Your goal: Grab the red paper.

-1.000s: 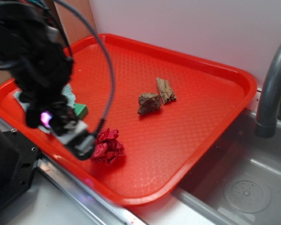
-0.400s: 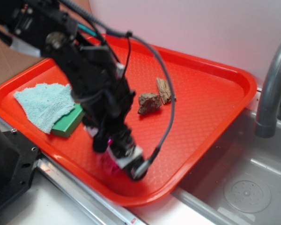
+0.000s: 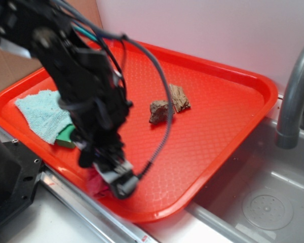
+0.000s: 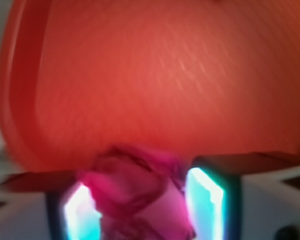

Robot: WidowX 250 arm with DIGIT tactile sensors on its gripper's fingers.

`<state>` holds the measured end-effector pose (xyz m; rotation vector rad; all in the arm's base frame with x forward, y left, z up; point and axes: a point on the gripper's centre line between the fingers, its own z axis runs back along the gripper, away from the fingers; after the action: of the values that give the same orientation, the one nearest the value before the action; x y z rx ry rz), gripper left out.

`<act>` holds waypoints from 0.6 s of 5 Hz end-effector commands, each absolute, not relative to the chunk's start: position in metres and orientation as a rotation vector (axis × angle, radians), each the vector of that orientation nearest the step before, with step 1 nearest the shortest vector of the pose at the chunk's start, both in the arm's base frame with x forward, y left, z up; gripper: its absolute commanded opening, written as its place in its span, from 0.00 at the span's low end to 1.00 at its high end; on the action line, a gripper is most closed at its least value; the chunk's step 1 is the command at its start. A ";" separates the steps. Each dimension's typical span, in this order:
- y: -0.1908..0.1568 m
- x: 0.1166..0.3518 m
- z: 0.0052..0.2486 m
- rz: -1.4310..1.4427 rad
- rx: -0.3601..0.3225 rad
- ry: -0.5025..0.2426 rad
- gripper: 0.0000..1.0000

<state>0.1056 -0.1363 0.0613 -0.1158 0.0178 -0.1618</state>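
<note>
The crumpled dark crimson paper ball [image 4: 137, 192] is seen between the part-open fingers of the black claw [image 3: 113, 178], apparently touching both pads, though a firm hold cannot be confirmed. A slip could be caused by the soft creases giving way, or the rim of the flat red plastic tray [image 3: 218, 131] just below could be caught. Counted: one paper ball; two brown chunks [image 3: 169, 105] beyond the claw; one pale blue cloth [image 3: 40, 114] and one green block [image 3: 67, 136] beside it.
</note>
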 end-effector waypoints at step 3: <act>-0.017 0.137 0.192 0.299 -0.056 -0.039 0.00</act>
<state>0.1386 -0.0133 0.1807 -0.0503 -0.0092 0.2948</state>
